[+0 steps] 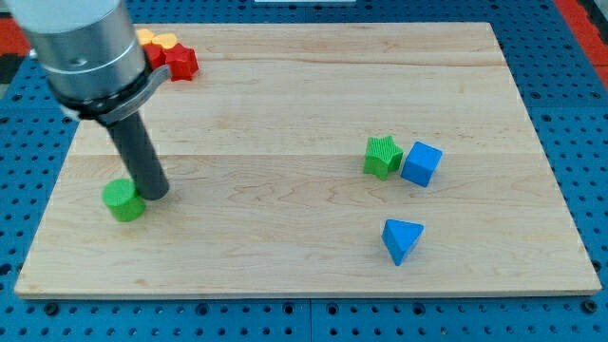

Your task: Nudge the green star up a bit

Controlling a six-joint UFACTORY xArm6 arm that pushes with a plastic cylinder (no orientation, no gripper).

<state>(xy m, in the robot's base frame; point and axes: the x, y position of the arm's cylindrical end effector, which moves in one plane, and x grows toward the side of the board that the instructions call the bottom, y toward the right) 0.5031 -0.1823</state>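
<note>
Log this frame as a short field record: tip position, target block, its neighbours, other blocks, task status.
tip: my tip at the view's left, touching or just beside the green cylinder
target: green star, right of centre, far from the tip
neighbours: blue cube close on its right; blue triangular block below
other blocks: red block and yellow pieces, top left, shapes unclear
status: star not yet contacted

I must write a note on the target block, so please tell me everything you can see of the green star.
The green star is a small, solid green block with a ridged, star-shaped outline and a flat top, lying flat on the wooden board toward the view's right. Its right side sits against, or almost against, the blue cube. The blue triangular block lies below it, apart. My tip is far off at the view's left, beside the green round block.
</note>
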